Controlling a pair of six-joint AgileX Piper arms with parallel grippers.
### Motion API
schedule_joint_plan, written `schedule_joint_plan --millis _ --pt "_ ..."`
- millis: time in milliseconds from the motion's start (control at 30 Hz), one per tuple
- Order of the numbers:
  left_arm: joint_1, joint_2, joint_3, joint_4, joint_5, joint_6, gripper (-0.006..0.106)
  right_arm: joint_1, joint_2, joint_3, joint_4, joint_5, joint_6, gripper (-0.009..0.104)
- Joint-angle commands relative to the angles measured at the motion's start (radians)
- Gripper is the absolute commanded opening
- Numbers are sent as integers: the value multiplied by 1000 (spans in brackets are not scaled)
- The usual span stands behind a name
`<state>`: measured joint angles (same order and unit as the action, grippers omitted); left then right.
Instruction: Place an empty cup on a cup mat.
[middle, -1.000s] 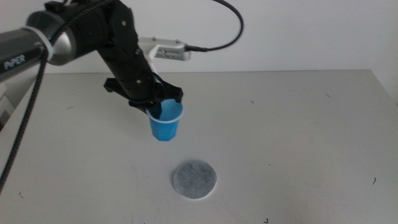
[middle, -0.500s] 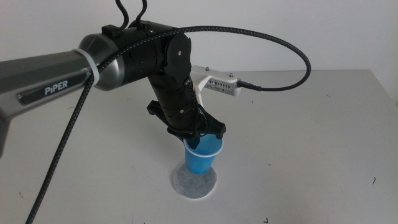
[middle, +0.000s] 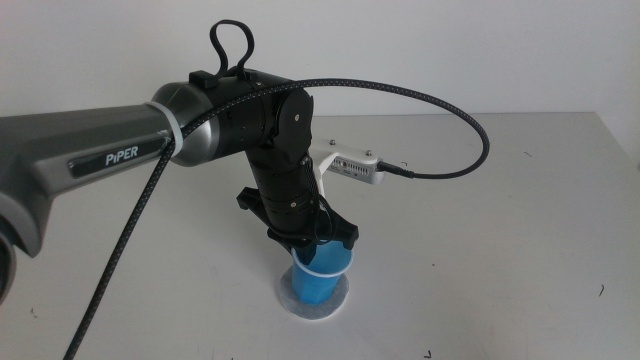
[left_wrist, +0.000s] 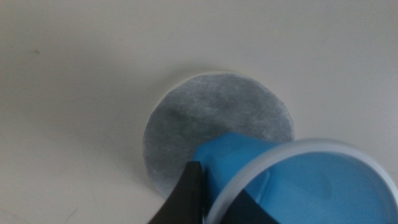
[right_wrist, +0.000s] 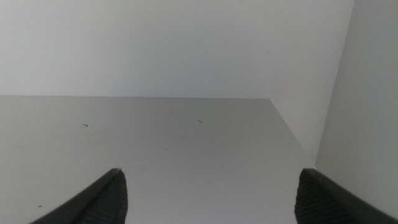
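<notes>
The blue paper cup (middle: 318, 278) stands upright over the grey speckled cup mat (middle: 291, 299), near the table's front middle. My left gripper (middle: 312, 243) is shut on the cup's white rim and holds it from above. Whether the cup's base touches the mat I cannot tell. In the left wrist view the cup (left_wrist: 298, 186) with its pale blue inside covers part of the mat (left_wrist: 211, 118), with one dark jaw against its outer wall. My right gripper (right_wrist: 208, 199) is open and empty, out of the middle view, facing bare table.
A white camera module with a black cable (middle: 352, 165) sticks out from the left wrist. The white table (middle: 500, 200) stretches right and back to a pale wall. In the right wrist view, the table's edge meets a side wall (right_wrist: 360, 93).
My left gripper carried the cup from the table's back left forward and right, over the mat, then lowered it onto or just above the mat.
</notes>
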<state>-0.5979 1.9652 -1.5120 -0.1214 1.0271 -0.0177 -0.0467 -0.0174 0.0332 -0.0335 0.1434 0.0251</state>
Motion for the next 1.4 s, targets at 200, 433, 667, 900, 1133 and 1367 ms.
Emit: schedule_joint_plan --millis 200,433,667,900,1133,1367 --pt "-1 -46 -22 -3 -41 -10 25 2 -19 -12 -9 -78 -8 94" --pt "1 -45 -22 -3 -27 3 77 2 -19 -12 -9 -78 -8 94" --pt "57 -109 -22 -44 49 39 105 2 -19 -12 -9 -78 -8 94" --pt "147 -250 -22 -124 119 41 105 2 -19 -12 -9 -78 -8 94" --pt "170 -406 -22 -90 101 41 105 2 -19 -12 -9 -78 -8 94" --pt "170 -591 -20 109 107 -15 105 2 -19 -12 -9 -78 -8 94"
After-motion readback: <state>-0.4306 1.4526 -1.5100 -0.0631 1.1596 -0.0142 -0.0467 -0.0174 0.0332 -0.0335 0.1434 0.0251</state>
